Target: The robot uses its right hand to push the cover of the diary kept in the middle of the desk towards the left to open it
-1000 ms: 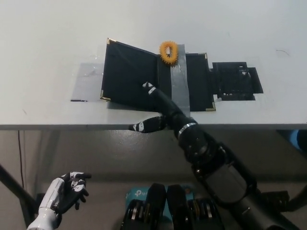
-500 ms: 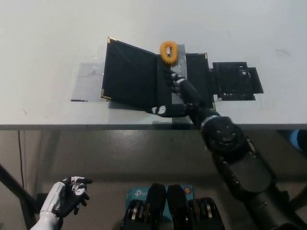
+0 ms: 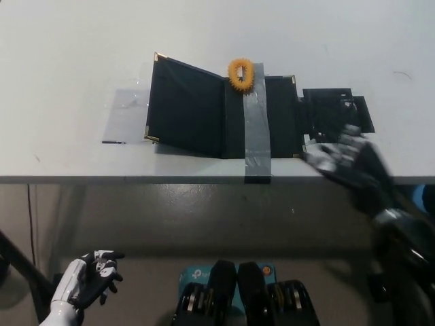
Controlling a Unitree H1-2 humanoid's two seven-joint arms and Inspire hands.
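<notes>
Desk (image 3: 81, 54): one open diary (image 3: 204, 109), one orange ring (image 3: 240, 73)

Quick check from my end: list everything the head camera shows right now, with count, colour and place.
diary: one, black with gold corners, lying open mid-desk, cover raised at left
tape strip: one, grey, running down the diary over the desk's front edge
ring: one, orange, spiky, at the diary's top edge
black panel: one, right of the diary
clear sheet: one, left of the diary
desk: one, white
left hand: white, lower left, below desk level
right hand: black, blurred, at the desk's front edge, right of the diary
</notes>
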